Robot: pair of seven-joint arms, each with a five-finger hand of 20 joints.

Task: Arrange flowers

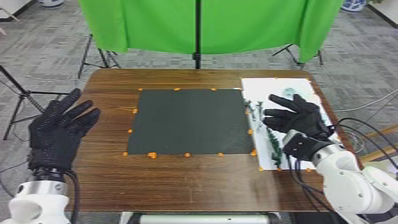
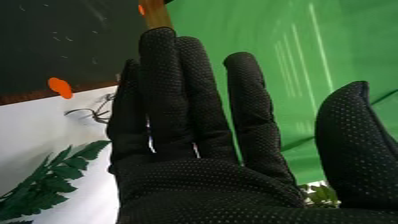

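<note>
In the head view, my right hand [image 1: 298, 116] is over the white sheet [image 1: 313, 92] on the table's right side, its fingers relaxed and holding nothing. Green stems [image 1: 274, 142] lie on that sheet, left of the hand and partly hidden under it. A small pale green item [image 1: 290, 92] lies beyond the fingers. My left hand [image 1: 55, 132] is open at the table's left edge. In the right wrist view, my right hand [image 2: 200, 185] has straight fingers with the thumb apart; a fern-like green leaf [image 2: 55, 180] lies on the white surface beside it.
A dark square mat [image 1: 191, 121] lies mid-table, with orange markers around its edges. Brown wood [image 1: 191, 185] runs along the near side. A green cloth [image 1: 213, 25] hangs on a stand behind the table. Black cables trail from the right arm.
</note>
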